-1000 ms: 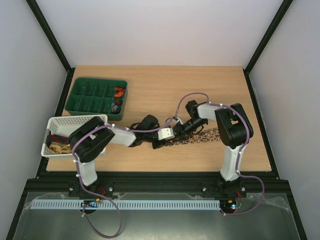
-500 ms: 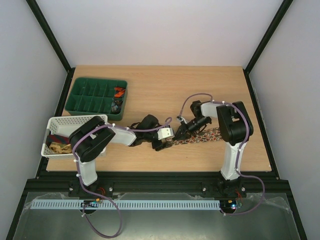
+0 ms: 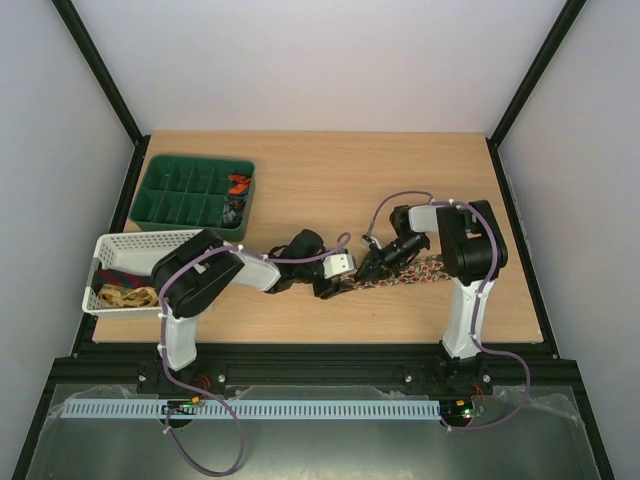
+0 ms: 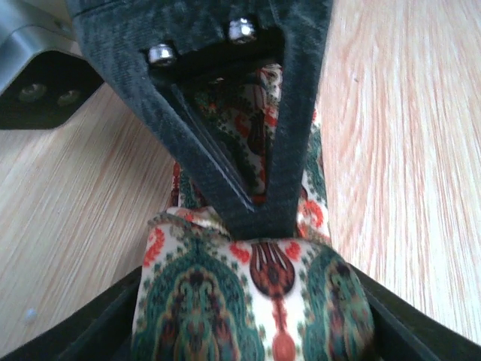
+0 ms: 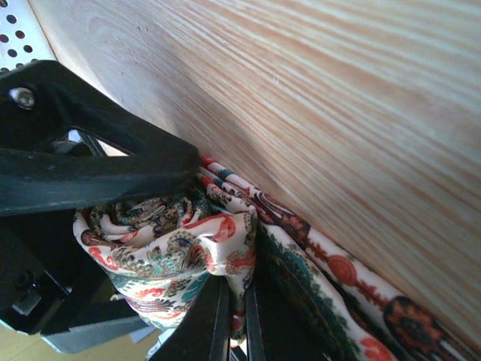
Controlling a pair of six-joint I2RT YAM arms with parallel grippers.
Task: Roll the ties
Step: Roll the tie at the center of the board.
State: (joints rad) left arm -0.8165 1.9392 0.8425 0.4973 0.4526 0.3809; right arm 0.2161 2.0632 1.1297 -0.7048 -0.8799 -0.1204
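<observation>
Your dark floral-patterned fabric necktie [image 3: 408,272] lies flat on the light wooden table [image 3: 300,165], right of centre, as a long strip running from the middle out toward the right arm's base. Its left end is gathered into a loose roll [image 4: 252,308], showing green, red and cream close up.

Your right gripper [image 5: 233,323] is pinched together on the necktie right at that roll. In the right wrist view its two fingers stand almost touching, with a fold of fabric caught between them.

Your left gripper [image 3: 337,287] faces it from the other side. Its fingers [image 4: 75,331] are spread apart with the roll sitting between them. You cannot tell from these views whether they press on the fabric.

Farther out, at the back left of the table, sits a dark green plastic tray with compartments [image 3: 160,165]. One compartment on its right side holds a small orange-red coil [image 3: 238,183], and the one nearer you holds a small dark coil [image 3: 233,208]. Just in front of the tray, at the table's left edge, a white perforated plastic basket [image 3: 130,240] holds a gold-patterned tie [image 3: 125,296] and a maroon tie [image 3: 113,277].
</observation>
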